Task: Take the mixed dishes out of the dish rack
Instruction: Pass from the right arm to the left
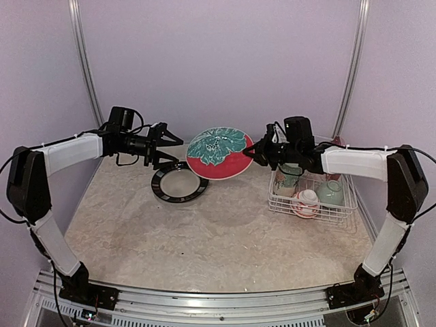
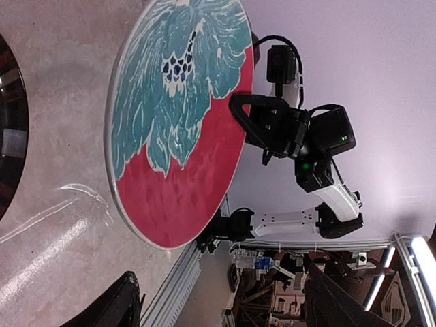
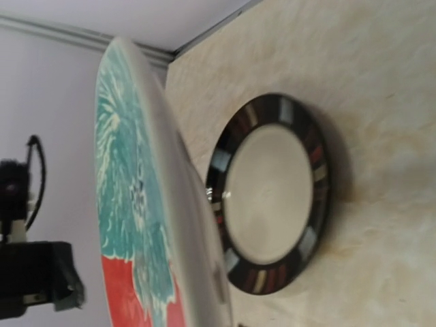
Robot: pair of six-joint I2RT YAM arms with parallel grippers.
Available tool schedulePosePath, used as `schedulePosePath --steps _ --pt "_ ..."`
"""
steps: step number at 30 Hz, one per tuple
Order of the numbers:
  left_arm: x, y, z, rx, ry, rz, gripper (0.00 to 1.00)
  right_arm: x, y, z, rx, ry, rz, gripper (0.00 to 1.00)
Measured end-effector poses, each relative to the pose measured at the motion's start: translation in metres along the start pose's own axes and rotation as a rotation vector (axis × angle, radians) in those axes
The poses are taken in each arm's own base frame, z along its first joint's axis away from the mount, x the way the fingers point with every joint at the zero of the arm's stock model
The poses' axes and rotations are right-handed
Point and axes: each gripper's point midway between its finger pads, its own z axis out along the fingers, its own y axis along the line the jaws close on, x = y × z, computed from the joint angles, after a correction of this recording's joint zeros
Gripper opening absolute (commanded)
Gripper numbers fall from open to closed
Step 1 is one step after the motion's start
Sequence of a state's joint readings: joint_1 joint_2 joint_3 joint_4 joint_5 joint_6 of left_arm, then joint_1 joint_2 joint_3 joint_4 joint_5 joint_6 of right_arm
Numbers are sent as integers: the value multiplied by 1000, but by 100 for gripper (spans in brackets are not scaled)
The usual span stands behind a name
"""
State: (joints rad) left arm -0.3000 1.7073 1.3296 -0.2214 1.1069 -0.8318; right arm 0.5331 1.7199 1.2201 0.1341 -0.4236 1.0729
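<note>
My right gripper (image 1: 255,156) is shut on the right rim of a red plate with a teal flower (image 1: 219,153) and holds it tilted in the air above the table's middle back. The left wrist view shows the plate's face (image 2: 177,116) with the right gripper (image 2: 246,117) clamped on its edge. The right wrist view shows it edge-on (image 3: 136,204). My left gripper (image 1: 167,145) is open and empty, just left of the plate, its fingers (image 2: 117,305) spread wide. The white wire dish rack (image 1: 343,210) at the right holds a tall cream mug (image 1: 289,176), a white-pink bowl (image 1: 306,202) and a mint green bowl (image 1: 332,193).
A cream plate with a black patterned rim (image 1: 179,184) lies flat on the table under and left of the held plate; it also shows in the right wrist view (image 3: 272,197). Lilac walls close the back and sides. The marbled tabletop (image 1: 204,238) stretches toward the front.
</note>
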Motion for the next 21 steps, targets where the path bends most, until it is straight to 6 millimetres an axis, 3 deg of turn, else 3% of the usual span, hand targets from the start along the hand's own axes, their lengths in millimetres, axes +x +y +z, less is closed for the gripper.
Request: schedulePosePath --steps 6,13,21 --pt "-2 23 1 -93 -20 -63 69 7 24 20 -72 25 6 0" --pt "-2 30 1 -117 -25 -77 50 8 55 28 -175 30 -5 0" --pt "-5 22 0 -37 -18 -90 21 21 48 45 -186 70 32 0"
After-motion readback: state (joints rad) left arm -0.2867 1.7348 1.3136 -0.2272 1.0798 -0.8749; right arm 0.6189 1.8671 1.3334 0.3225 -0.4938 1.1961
